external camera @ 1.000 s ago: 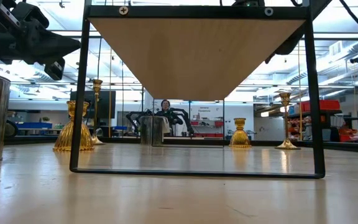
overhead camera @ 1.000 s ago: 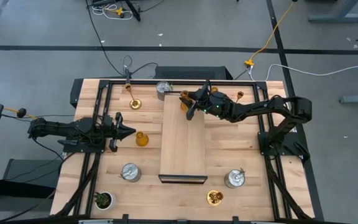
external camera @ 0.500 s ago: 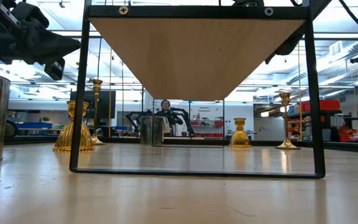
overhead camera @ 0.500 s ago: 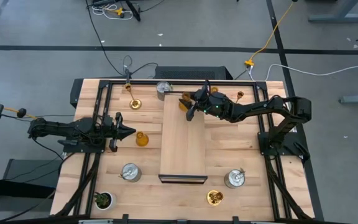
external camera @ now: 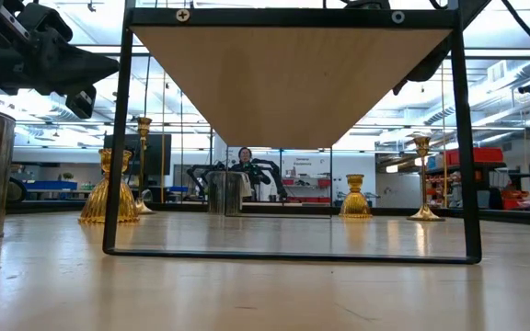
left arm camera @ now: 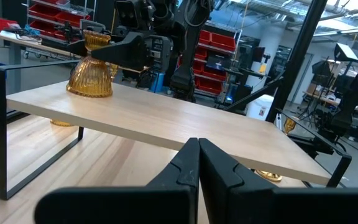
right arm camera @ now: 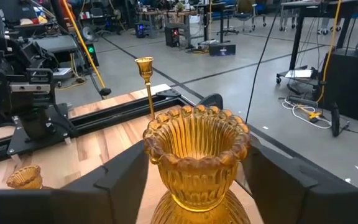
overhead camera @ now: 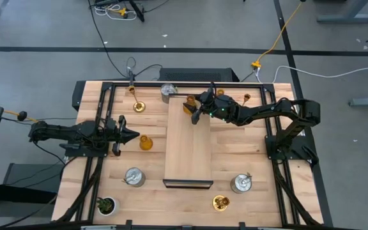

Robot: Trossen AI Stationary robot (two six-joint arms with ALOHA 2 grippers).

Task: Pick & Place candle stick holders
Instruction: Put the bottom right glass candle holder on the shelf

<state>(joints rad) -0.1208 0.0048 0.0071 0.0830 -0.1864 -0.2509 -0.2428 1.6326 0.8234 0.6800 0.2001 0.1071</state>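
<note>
Amber holder (right arm camera: 196,155) between right claw (overhead camera: 193,110) fingers — gold stick (right arm camera: 148,87) beyond.

Grey concrete floor (overhead camera: 43,38), yellow cable (overhead camera: 285,29), red shelving (left arm camera: 48,15), ceiling lights.

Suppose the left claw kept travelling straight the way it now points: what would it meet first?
Most likely the raised wooden shelf, though the shut left claw may pass just over it; the amber holder standing on the table just ahead is too low to be met.
</note>
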